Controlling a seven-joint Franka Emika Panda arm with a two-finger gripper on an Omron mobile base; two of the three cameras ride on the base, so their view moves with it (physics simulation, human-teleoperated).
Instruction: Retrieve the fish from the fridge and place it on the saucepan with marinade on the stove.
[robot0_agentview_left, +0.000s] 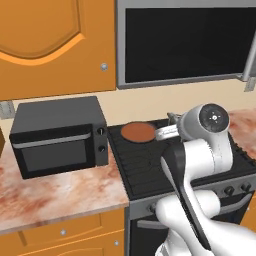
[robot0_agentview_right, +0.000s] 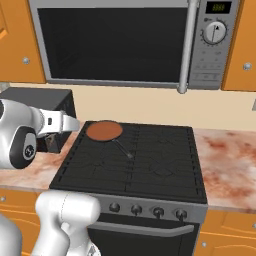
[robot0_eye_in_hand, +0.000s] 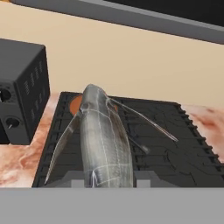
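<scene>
While our arm reaches out over the front of the stove (robot0_agentview_right: 145, 165), we carry the fish (robot0_eye_in_hand: 103, 144) in our gripper (robot0_eye_in_hand: 105, 177), whose jaws are closed tight on its near end; in the hand view the slim grey-silver body rises from between the finger tips and points away from us toward the back of the cooktop, its thin fins spread to either side. Beyond the fish's far tip we see a sliver of the reddish-brown marinade. From the right base view the saucepan with marinade (robot0_agentview_right: 104, 131) sits on the rear left part of the black grates, its long thin black handle running toward the middle of the cooktop. The left base view shows the same pan (robot0_agentview_left: 137, 132) just beside our wrist, with the hand itself mostly hidden behind the arm's white joint. On the marbled counter (robot0_agentview_left: 60, 192) to the left of the stove stands a black countertop microwave (robot0_agentview_left: 57, 137), well apart from the pan. Above the cooktop hangs a grey built-in microwave (robot0_agentview_right: 125, 42) with a dial on its right panel, flanked by orange cabinet doors (robot0_agentview_left: 50, 45). Dark knobs (robot0_agentview_right: 157, 212) line the stove's front above a grey oven handle (robot0_agentview_right: 150, 230).
</scene>
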